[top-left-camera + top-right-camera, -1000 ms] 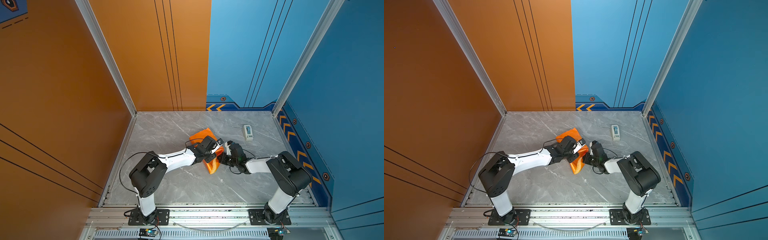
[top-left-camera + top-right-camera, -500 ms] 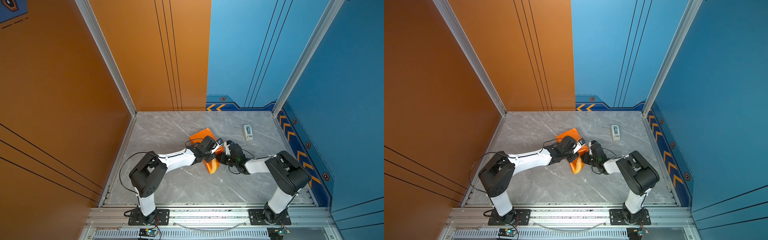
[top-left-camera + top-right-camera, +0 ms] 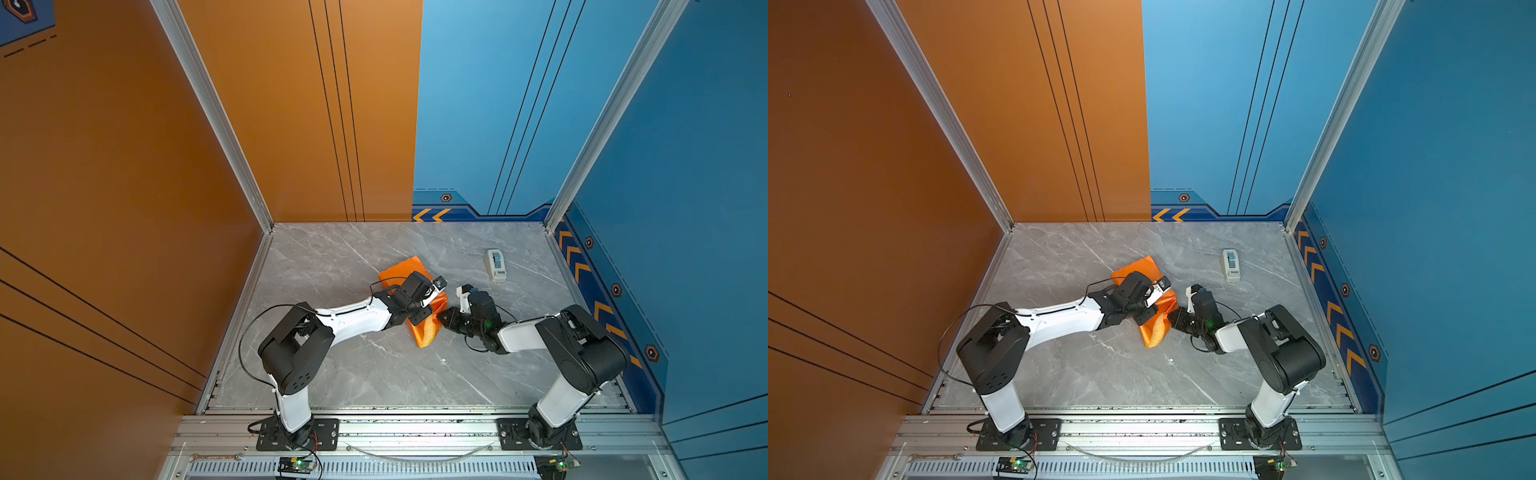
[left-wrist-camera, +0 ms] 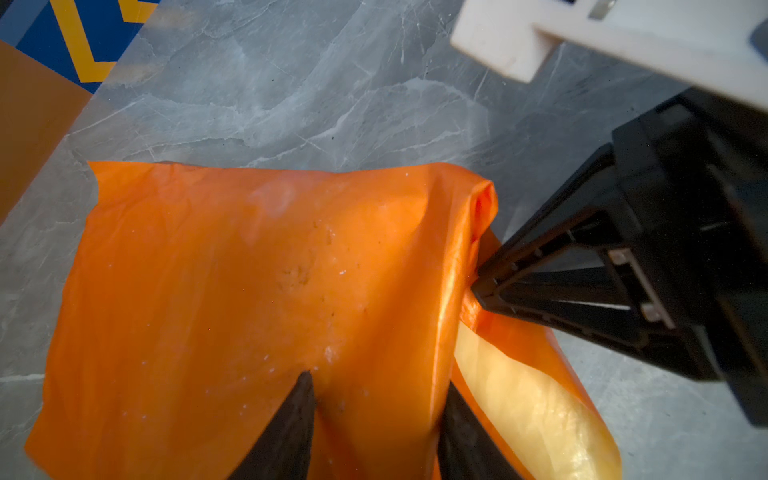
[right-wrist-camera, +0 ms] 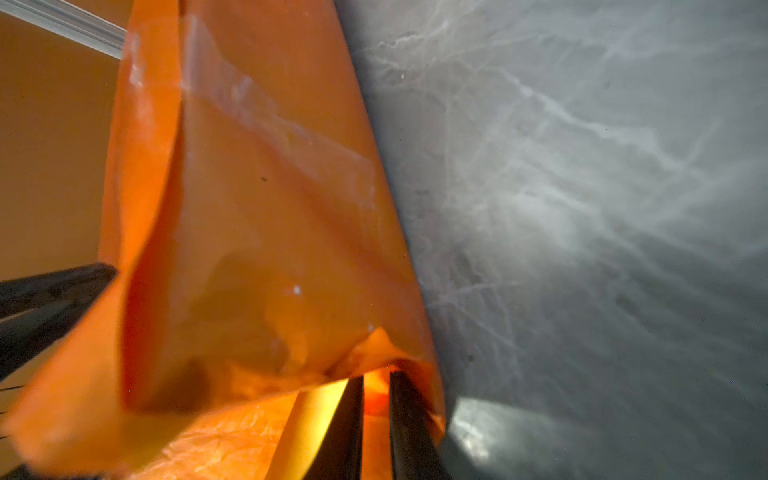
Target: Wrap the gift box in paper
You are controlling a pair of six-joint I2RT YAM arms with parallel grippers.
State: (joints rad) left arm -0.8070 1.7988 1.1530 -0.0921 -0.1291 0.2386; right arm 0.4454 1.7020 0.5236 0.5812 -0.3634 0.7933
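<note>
The paper (image 3: 398, 274) (image 3: 1137, 268), orange side out, lies folded into a bundle mid-table; the gift box is hidden. My left gripper (image 3: 419, 319) (image 3: 1148, 316) rests on top of the bundle. In the left wrist view its fingers (image 4: 299, 415) stand apart on the orange paper (image 4: 249, 270), but the left gripper (image 4: 378, 386) is part shut. My right gripper (image 3: 443, 318) (image 3: 1173, 318) meets the bundle's right end. Its tips (image 4: 478, 286) pinch a loose flap whose pale yellow inside shows. In the right wrist view the right gripper (image 5: 376, 382) is shut on the paper (image 5: 257, 208).
A small white-grey tape dispenser (image 3: 495, 265) (image 3: 1231, 264) lies at the back right of the grey marble table (image 3: 353, 374). Orange and blue walls close in the left, back and right sides. A metal rail with both arm bases runs along the front.
The right gripper has edged slightly to the right and re-closed on the flap. The left arm and the bundle have stayed put.
</note>
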